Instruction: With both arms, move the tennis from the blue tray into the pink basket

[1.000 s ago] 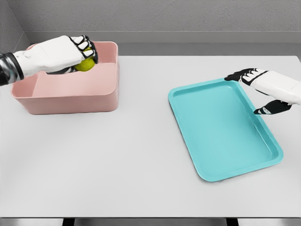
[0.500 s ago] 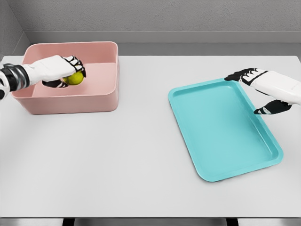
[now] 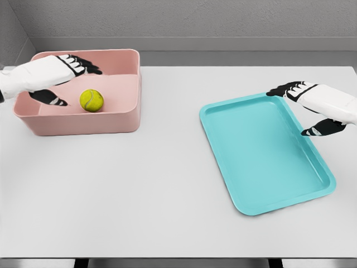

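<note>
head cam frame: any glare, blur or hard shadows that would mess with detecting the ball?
Head view: flat, even simulator lighting with no glare; everything sharp, no motion blur. The tennis ball reads crisply against the pink basket, clear of the open left hand. Only faint soft shadows under the blue tray and basket.

Both arms are cut off at the frame edges; the left hand (image 3: 47,75) hides part of the pink basket (image 3: 111,120).

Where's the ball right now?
In the head view, the ball sits inside the pink basket at upper left, free of the open left hand beside it.
</note>
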`<action>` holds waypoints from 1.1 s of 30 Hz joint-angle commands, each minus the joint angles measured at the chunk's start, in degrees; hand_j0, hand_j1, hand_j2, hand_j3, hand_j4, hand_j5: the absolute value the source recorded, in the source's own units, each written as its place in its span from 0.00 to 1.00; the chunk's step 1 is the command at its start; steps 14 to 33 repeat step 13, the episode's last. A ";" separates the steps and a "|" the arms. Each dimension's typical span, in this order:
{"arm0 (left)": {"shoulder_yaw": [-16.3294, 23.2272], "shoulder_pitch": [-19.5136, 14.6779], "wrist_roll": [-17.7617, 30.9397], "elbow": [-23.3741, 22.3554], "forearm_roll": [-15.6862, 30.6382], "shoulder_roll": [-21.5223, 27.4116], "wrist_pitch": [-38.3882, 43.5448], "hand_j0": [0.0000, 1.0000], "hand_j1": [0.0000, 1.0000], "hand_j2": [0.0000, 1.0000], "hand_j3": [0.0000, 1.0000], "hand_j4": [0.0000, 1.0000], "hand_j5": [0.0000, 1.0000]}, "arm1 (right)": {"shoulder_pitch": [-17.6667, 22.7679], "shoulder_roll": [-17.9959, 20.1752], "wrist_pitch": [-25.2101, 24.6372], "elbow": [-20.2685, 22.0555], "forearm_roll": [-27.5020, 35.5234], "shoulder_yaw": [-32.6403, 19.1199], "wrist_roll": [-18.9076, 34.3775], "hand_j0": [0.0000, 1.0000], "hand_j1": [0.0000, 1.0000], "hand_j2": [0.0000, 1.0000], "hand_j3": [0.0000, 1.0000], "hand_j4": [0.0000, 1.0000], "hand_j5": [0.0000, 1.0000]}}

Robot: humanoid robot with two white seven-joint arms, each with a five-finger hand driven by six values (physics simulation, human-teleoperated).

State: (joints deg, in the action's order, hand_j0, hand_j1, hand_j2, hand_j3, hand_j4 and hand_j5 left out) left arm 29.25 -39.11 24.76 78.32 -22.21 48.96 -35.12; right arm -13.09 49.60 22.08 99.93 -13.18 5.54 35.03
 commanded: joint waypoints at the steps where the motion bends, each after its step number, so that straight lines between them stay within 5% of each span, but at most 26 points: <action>1: -0.33 0.09 0.20 3.42 3.84 3.87 0.12 1.00 1.00 1.00 1.00 1.00 1.00 | 0.09 0.06 -0.11 0.00 0.26 0.00 -0.03 1.00 1.00 1.00 1.00 1.00 1.00; 11: -5.43 7.47 0.02 3.77 4.10 5.19 0.12 1.00 1.00 1.00 1.00 1.00 1.00 | 0.09 0.06 -0.11 0.00 0.26 0.00 -0.03 1.00 1.00 1.00 1.00 1.00 1.00; 33: -5.78 7.56 0.02 3.59 4.10 4.83 0.12 1.00 1.00 1.00 1.00 1.00 1.00 | 0.09 0.06 -0.11 0.00 0.26 0.00 -0.03 1.00 1.00 1.00 1.00 1.00 1.00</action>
